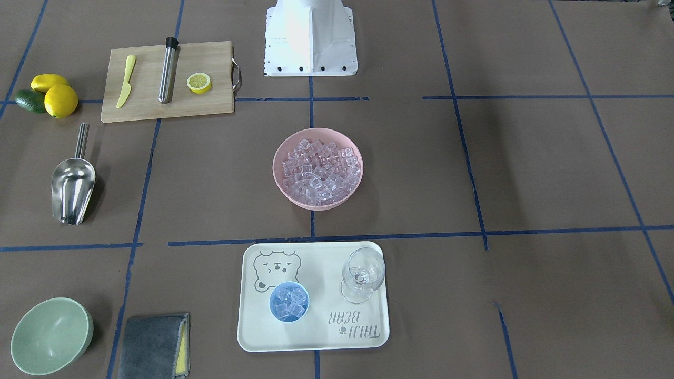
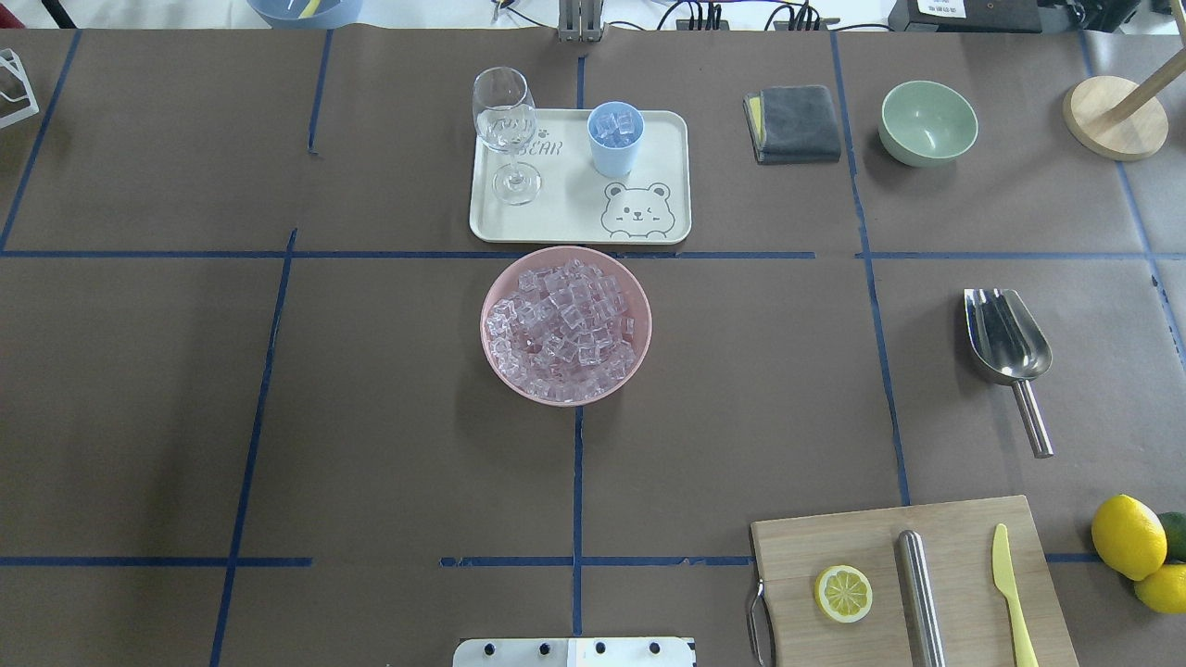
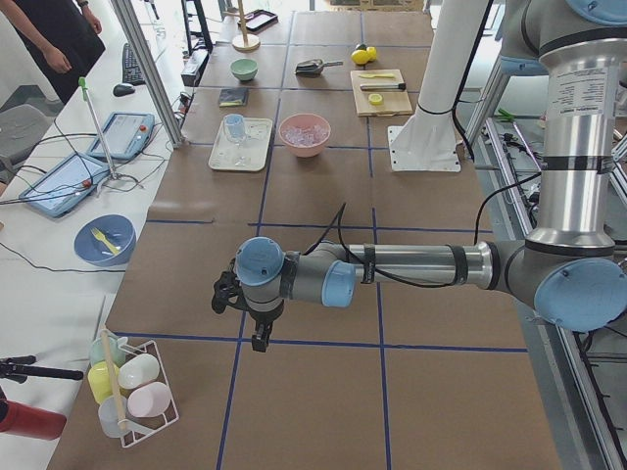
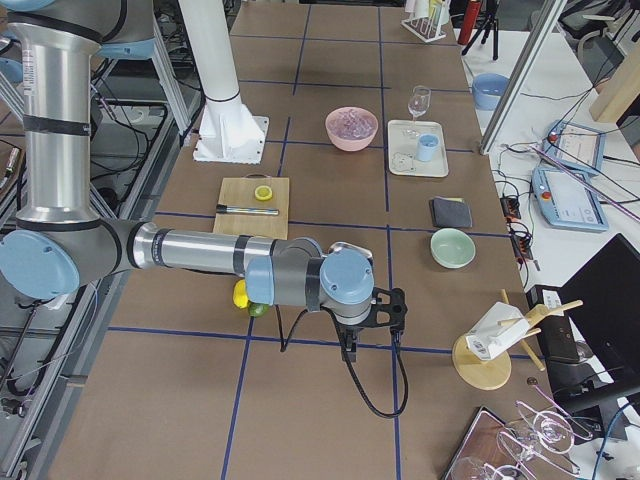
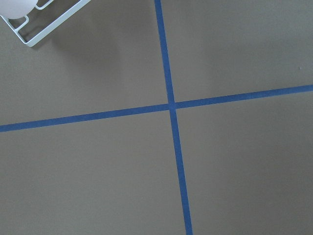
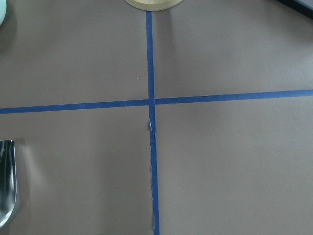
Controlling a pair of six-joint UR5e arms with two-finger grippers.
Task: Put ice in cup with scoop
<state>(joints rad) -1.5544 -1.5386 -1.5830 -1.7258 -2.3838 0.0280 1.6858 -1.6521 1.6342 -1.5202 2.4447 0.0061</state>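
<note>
- I am hovering my left hand (image 3: 240, 313) over bare brown bench far out at my left end, well apart from everything I need. It is carrying nothing I can make out, and from this side camera I cannot tell how far its fingers are spread.
- My right hand (image 4: 372, 325) is hanging over a blue tape cross at the opposite end. I cannot tell its spread either.
- The shiny steel scoop with the short rod handle (image 2: 1005, 338) is lying on the bench on my right side, trough up, handle pointing back at me, nobody holding it. Its edge is peeking into my right wrist camera.
- The small round light-blue cup (image 2: 615, 139) is standing upright on the cream rectangular tray (image 2: 574, 199), and clear glassy ice cubes (image 1: 289, 302) are sitting in it almost up to the rim.
- The round pink bowl (image 2: 567, 401) in the middle of the bench, just this side of the tray, is heaped with more cubes.
- I am judging the job as good as done: cup loaded, scoop down, both arms clear.
- If a top-up is wanted, I am looking at bringing my right hand across to that handle, closing on it, then digging into the pink bowl.
- Reading the tray now: a bear cartoon, and lettering that looks like "TAIJI BEAR", partly hidden behind the clear stemmed glass (image 2: 505, 116).
</note>
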